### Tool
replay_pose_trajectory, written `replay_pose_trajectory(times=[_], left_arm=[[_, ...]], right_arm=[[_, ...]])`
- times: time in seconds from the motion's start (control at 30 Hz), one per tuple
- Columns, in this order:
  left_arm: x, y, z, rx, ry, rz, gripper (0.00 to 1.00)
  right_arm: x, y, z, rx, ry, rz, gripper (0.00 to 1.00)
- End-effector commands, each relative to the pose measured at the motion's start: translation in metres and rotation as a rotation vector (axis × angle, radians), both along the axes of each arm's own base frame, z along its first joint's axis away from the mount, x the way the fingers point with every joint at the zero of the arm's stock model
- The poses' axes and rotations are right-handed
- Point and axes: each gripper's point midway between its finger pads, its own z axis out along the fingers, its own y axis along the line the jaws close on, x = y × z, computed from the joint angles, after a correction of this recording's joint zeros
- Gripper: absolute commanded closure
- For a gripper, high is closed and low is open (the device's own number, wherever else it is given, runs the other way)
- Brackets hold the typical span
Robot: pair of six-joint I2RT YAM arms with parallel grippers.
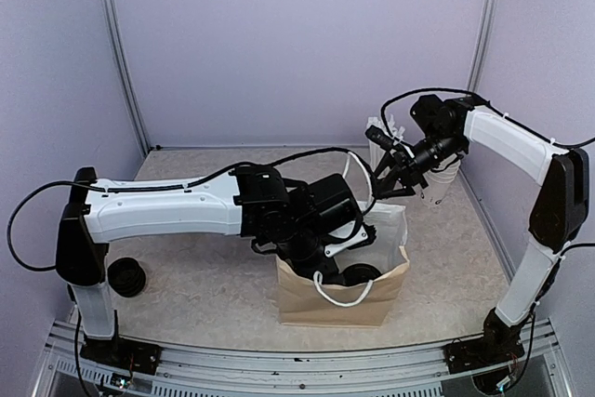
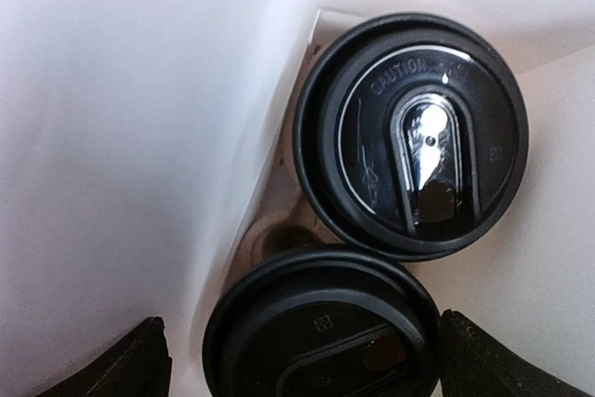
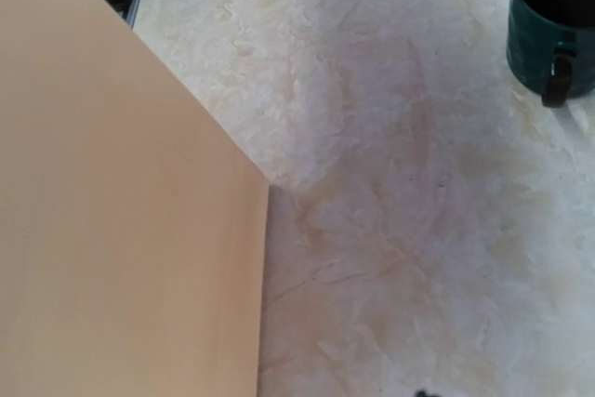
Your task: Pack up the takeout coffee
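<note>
I am holding my left gripper (image 2: 299,367) spread wide inside the paper bag (image 1: 307,299), flanking one lidded coffee cup (image 2: 316,318) beside a second cup (image 2: 414,132). How far my right gripper (image 1: 389,181) is parted, I cannot tell.

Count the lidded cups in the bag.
2. One cup sits in the bag's corner; the other cup is beside it, nearer the camera. More may be hidden.

In the bag (image 2: 112,137), one lidded cup (image 2: 414,137) sits beside a second cup (image 2: 321,337)
</note>
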Motion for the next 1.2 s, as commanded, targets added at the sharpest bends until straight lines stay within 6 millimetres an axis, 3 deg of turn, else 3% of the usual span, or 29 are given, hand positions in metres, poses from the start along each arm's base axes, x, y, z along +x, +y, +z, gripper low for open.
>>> replay_pose_trajectory(times=[0.0, 0.73, 1.0, 1.17], left_arm=[[0.014, -0.005, 0.037, -0.084, -0.057, 0.031, 0.03], [0.037, -0.017, 0.096, -0.342, -0.086, 0.029, 0.05], [0.043, -0.020, 0.118, -0.420, -0.114, -0.013, 0.06], [0.057, -0.017, 0.147, -0.506, -0.159, -0.009, 0.09]], right_arm=[[0.008, -0.003, 0.016, 0.010, -0.046, -0.029, 0.48], [0.029, -0.008, 0.038, 0.003, -0.083, -0.110, 0.46], [0.033, -0.013, 0.062, 0.021, -0.098, -0.148, 0.45], [0.053, -0.026, 0.082, 0.059, -0.110, -0.240, 0.48]])
